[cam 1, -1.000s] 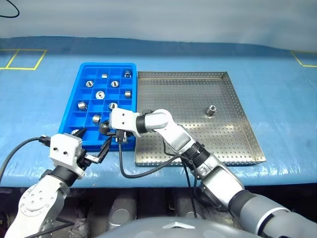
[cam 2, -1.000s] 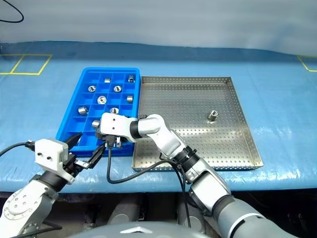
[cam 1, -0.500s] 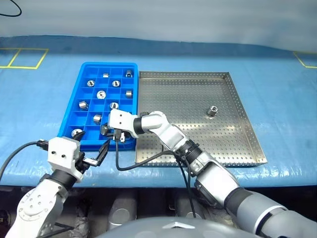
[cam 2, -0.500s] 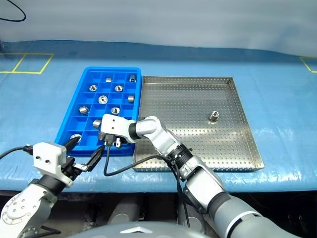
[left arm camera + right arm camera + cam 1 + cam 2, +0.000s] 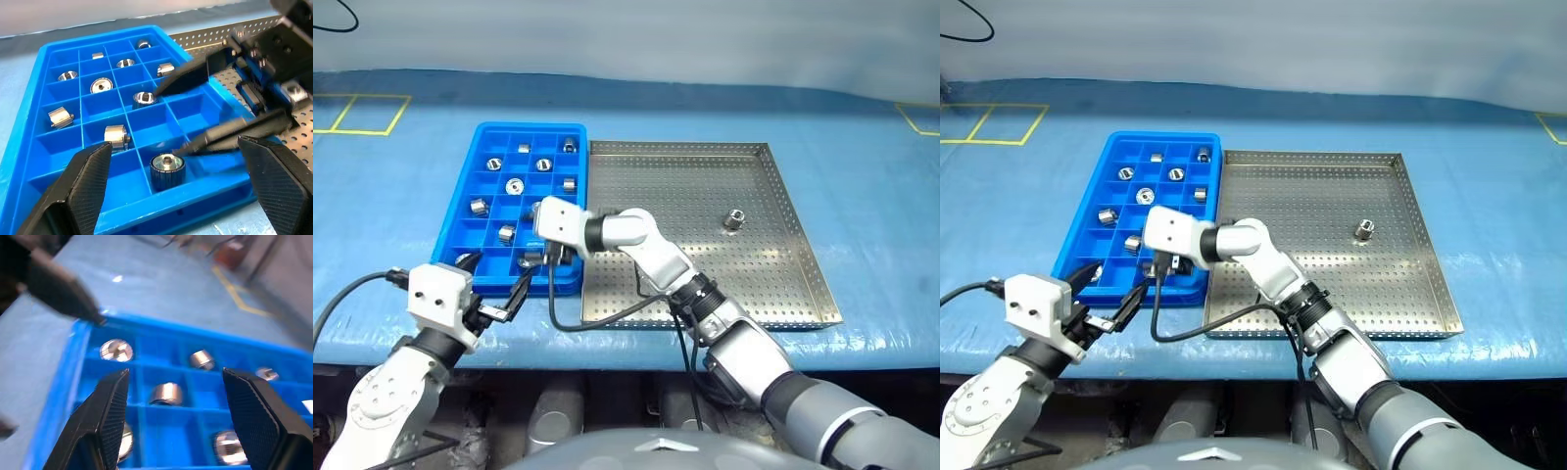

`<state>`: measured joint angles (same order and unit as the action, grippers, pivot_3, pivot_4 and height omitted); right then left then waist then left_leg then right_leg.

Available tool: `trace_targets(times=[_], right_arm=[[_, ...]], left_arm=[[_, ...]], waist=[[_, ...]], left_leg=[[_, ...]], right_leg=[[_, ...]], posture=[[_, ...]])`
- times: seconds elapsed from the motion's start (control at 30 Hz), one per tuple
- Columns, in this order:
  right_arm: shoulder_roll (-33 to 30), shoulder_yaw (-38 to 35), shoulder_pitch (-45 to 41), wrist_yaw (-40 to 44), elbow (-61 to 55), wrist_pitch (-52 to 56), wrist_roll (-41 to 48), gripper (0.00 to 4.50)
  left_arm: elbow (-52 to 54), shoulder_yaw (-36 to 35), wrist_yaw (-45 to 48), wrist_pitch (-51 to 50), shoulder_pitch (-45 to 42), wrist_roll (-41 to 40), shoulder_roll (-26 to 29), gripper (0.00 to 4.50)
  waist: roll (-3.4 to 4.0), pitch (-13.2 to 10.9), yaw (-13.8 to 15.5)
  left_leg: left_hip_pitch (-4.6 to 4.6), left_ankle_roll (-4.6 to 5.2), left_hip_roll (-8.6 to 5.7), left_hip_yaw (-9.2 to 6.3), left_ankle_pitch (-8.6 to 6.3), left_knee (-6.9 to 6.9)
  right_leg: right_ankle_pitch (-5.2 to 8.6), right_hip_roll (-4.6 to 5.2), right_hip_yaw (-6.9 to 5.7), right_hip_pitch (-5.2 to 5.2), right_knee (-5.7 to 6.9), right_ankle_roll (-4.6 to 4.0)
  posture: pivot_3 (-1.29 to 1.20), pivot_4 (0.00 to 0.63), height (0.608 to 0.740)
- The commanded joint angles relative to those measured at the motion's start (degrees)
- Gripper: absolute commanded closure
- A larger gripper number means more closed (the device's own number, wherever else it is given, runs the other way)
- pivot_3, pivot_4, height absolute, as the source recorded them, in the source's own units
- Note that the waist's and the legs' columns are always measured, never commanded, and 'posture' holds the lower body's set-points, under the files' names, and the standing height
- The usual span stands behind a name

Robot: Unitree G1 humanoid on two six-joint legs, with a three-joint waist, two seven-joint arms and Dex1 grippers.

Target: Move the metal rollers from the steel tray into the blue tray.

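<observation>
Rollers (image 5: 733,218) — trays sit on blue cloth (image 5: 871,196) with yellow tape (image 5: 382,116).

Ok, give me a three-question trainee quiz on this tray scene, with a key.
1. True or false: the steel tray holds one roller.
2. The right gripper hangs over: A) the blue tray B) the steel tray C) the cloth?
3. Which gripper is nearer the robot, off the trays?

Key:
1. True.
2. A, at its near edge, fingers apart, empty.
3. The left gripper, open.
</observation>
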<state>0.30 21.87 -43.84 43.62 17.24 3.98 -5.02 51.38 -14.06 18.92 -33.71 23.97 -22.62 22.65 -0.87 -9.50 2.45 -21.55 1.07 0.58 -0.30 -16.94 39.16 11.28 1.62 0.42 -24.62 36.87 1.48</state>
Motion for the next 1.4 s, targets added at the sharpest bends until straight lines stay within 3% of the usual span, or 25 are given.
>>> trace_targets(times=[0.03,0.17,0.37,0.63,0.93,1.4], right_arm=[[-4.0,-10.8,-0.5,-9.6,-5.5,6.8,1.2,1.29],[-8.8,-18.3,3.2,-18.2,-7.5,14.5,0.3,1.29],[-14.1,-23.6,10.3,-26.1,-8.1,21.6,-1.1,1.29],[-16.2,-27.1,15.2,-29.4,-8.9,23.7,0.9,1.29],[-15.1,-30.9,13.4,-30.7,-1.2,22.9,6.6,1.29],[-14.9,-30.9,13.0,-32.1,3.4,23.2,10.4,1.29]], left_arm=[[-1.4,3.5,0.3,-0.9,-4.7,-0.3,0.7,0.00],[-4.6,8.3,0.6,-1.7,-10.9,-0.3,0.3,0.00],[-8.0,12.0,1.6,-2.0,-16.4,-0.2,0.8,0.00],[-10.6,13.6,2.9,-1.6,-19.0,-0.1,1.7,0.00],[-10.4,13.0,2.5,-1.2,-18.4,0.2,2.0,0.00],[-10.0,12.2,1.9,-1.3,-17.3,0.5,2.5,0.00]], waist=[[-0.02,0.0,0.2],[-0.04,0.0,-0.2],[0.01,0.0,-2.5],[0.04,0.0,-5.3],[0.04,0.0,-5.3],[0.04,0.0,-4.6]], left_leg=[[0.01,-0.01,-0.04,-0.01,0.01,0.00],[-0.01,0.03,-0.10,0.00,0.02,0.02],[-0.07,0.06,-0.05,0.18,0.00,-0.12],[-0.03,0.21,0.00,0.40,-0.08,-0.08],[-0.01,0.28,-0.02,0.43,-0.11,0.02],[-0.02,0.30,-0.01,0.45,-0.12,0.01]], right_leg=[[0.00,0.02,0.00,0.02,0.01,0.00],[-0.03,0.04,0.06,0.05,-0.02,0.01],[-0.18,-0.04,0.14,-0.12,-0.04,0.27],[-0.24,-0.08,0.37,-0.13,-0.05,0.41],[-0.35,-0.09,0.49,-0.07,-0.07,0.58],[-0.35,-0.08,0.50,-0.08,-0.09,0.59]], posture=[[0.11,0.150,0.740],[0.05,0.150,0.740],[-0.01,0.150,0.740],[-0.05,0.150,0.740],[-0.03,0.150,0.740],[-0.02,0.150,0.740]])
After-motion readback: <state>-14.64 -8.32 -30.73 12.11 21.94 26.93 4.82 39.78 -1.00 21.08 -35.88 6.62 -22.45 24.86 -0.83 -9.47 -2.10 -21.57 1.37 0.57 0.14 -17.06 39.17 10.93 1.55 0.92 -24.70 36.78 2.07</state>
